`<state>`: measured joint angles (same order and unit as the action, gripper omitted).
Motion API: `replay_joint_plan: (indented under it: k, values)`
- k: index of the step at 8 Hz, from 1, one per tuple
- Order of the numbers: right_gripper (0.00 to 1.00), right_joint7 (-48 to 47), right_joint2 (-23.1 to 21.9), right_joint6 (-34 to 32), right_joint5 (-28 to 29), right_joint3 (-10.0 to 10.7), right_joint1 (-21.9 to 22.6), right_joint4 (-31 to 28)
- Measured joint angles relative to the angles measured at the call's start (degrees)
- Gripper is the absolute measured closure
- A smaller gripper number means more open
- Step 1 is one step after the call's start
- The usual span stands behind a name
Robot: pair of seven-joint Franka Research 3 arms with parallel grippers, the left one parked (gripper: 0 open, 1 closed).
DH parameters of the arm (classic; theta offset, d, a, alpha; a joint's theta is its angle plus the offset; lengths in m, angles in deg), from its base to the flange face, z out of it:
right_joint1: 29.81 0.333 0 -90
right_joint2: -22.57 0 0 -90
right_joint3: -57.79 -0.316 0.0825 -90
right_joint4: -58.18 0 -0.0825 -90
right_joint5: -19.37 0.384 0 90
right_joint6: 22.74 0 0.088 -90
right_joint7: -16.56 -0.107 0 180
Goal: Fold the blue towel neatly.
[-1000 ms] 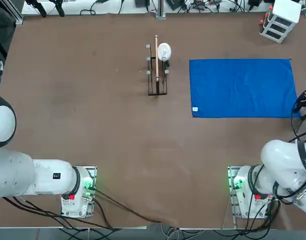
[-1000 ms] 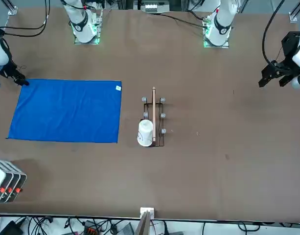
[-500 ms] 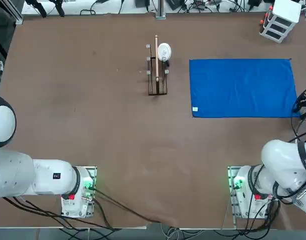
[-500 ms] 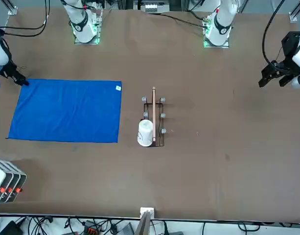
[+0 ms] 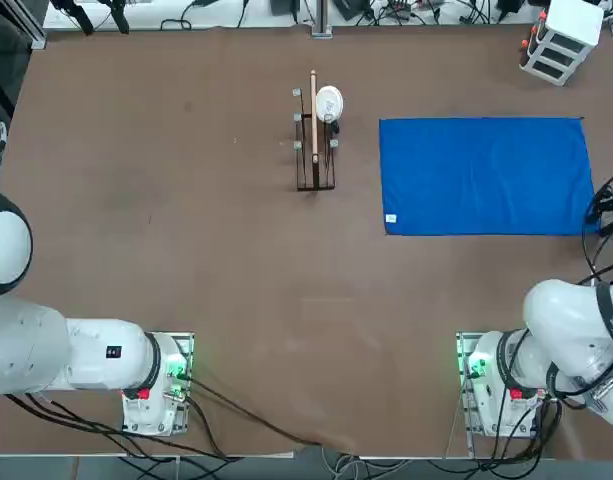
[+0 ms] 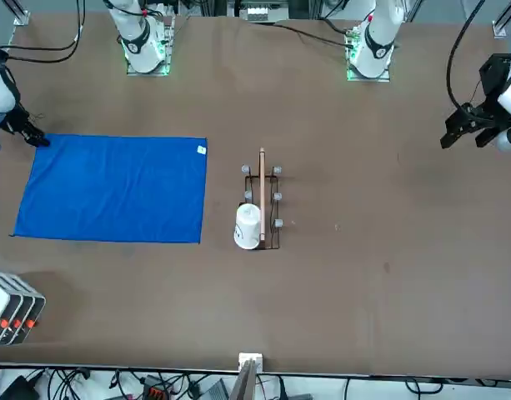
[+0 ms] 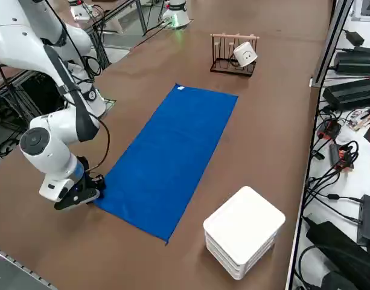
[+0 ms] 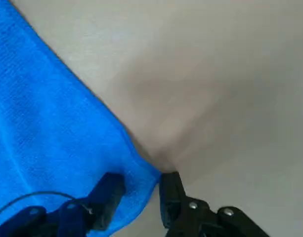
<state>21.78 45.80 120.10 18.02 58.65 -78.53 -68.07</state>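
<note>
The plain royal-blue rectangular towel is lying fully spread on the brown worktop, no fold made, while the right gripper fingers are apparently straddling, unclenched, its near corner.

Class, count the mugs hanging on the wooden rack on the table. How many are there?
1. A single white mug hangs on the rack, at the end farthest from the robot, left of the blue towel in the top view. The other pegs look bare.
</note>
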Motion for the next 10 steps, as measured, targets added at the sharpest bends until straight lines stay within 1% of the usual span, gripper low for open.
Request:
replay_joint_plan:
  k: [2,4,5,6,7,8,9,10]
  values:
    - [0.53,0.00,-0.04,-0.01,-0.01,-0.28,0.00,0.01]
    - [0.59,0.02,-0.18,-0.06,0.00,-0.40,0.00,0.03]
    - [0.71,0.03,-0.39,-0.45,0.12,-0.74,0.00,0.03]
    - [0.79,0.03,-0.46,-0.98,0.12,-1.14,0.02,0.15]
    - [0.97,0.04,-0.54,-1.72,0.25,-1.54,0.04,0.36]
    - [0.97,0.45,-0.55,-1.96,0.28,-2.05,0.09,0.43]
    - [0.97,1.66,-0.65,-2.43,0.29,-3.05,0.08,0.58]
    - [0.97,3.39,-1.08,-3.64,0.35,-4.59,0.14,0.85]
